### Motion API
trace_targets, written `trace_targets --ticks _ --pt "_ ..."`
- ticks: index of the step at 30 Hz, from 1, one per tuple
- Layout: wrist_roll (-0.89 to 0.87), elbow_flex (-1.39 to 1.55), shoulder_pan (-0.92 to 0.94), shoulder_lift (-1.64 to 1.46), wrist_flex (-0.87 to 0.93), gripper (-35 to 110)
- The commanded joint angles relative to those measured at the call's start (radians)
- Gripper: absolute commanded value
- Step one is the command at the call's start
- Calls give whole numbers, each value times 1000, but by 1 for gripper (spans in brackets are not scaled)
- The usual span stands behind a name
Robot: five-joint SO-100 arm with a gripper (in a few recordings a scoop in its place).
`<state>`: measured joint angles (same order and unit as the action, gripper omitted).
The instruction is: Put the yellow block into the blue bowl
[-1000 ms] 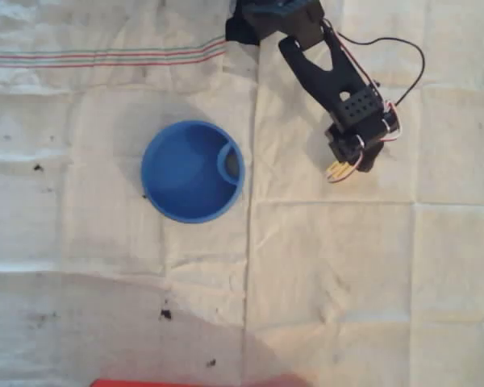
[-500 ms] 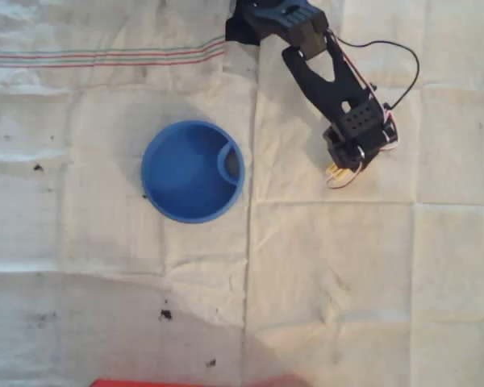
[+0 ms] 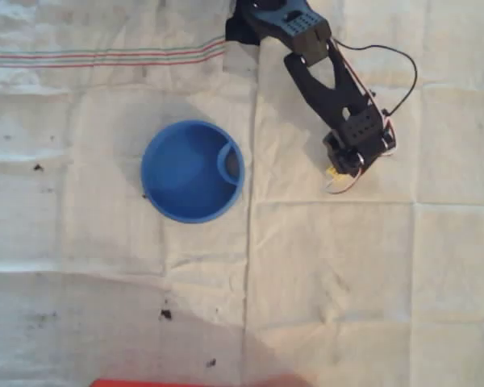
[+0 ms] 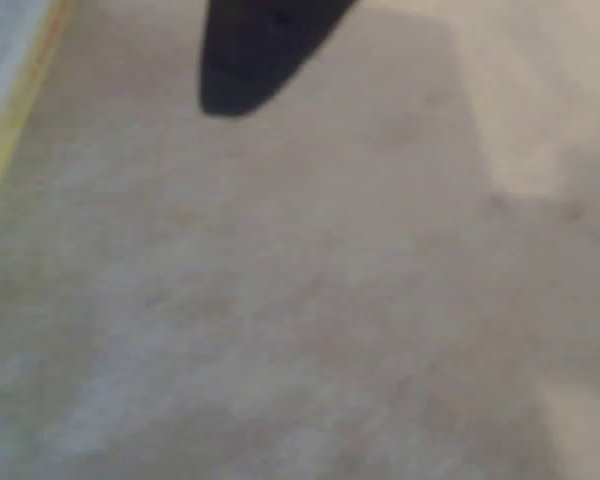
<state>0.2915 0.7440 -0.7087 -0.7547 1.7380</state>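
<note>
The blue bowl sits left of centre on the cloth, its ring handle at the right rim. In the overhead view the black arm reaches down from the top, and my gripper points down over the yellow block, of which a small yellow sliver peeks out under the gripper's lower left. The wrist view is blurred: one dark fingertip hangs at the top over bare cloth. A yellow edge of the block runs along the far left, apart from the finger. Nothing is held.
A wrinkled white cloth covers the table, with coloured stripes at the upper left. Dark specks dot the lower left. A red edge shows at the bottom. White and black wires loop beside the gripper.
The gripper head has moved down toward the yellow block, so less yellow shows beneath it. The bowl has not moved.
</note>
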Motion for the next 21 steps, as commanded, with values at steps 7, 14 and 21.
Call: trace_targets --ticks 7,14,21 --pt "-8 -64 23 -190 12 -1" --pt "-11 -44 71 -518 104 0" --pt "-9 81 268 -652 94 0"
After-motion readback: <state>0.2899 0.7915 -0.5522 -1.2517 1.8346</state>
